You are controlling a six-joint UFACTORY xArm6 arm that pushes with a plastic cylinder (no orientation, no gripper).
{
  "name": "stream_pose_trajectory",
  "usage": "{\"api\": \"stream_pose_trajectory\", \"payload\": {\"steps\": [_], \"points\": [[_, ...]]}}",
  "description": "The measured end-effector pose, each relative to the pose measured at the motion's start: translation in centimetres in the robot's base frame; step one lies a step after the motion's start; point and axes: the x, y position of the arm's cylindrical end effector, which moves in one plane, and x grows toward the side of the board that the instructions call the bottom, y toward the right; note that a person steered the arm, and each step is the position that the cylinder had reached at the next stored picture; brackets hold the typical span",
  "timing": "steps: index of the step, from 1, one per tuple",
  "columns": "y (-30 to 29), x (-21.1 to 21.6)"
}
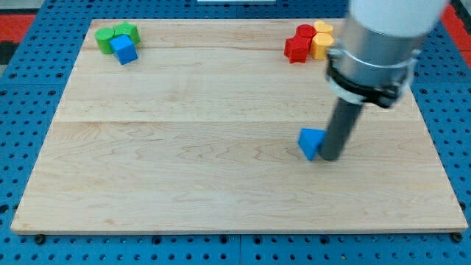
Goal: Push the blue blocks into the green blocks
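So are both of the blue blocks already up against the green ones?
No: one blue cube touches the green blocks at the view's top left, but the other blue block sits mid-board beside my tip.

2 blue blocks (312,143) (125,50), 2 green (115,34), 2 red (299,44), 2 yellow (321,40); dark rod.

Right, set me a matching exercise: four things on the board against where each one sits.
Things:
1. blue cube
2. blue block
3. red blocks
4. my tip

Places:
A. view's top right, beside the yellow blocks
B. right of centre, alone on the board
C. top left, against the green blocks
D. at the lone blue block's right side

Pairs: 1-C, 2-B, 3-A, 4-D
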Motion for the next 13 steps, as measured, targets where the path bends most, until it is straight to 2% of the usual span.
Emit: {"api": "stream_pose_trajectory", "payload": {"steps": [1, 2, 3, 5, 6, 7, 8, 10, 11, 12, 13], "points": [[-4.3, -3.8], [-4.9, -8.4], [-10.2, -10.6], [-25.7, -10.2], [-29.1, -7.4], [-33.3, -7.6], [-34.6, -8.8], [-34.6, -15.9], [-35.2, -15.1], [-41.7, -13.0], [-41.4, -13.0]]}}
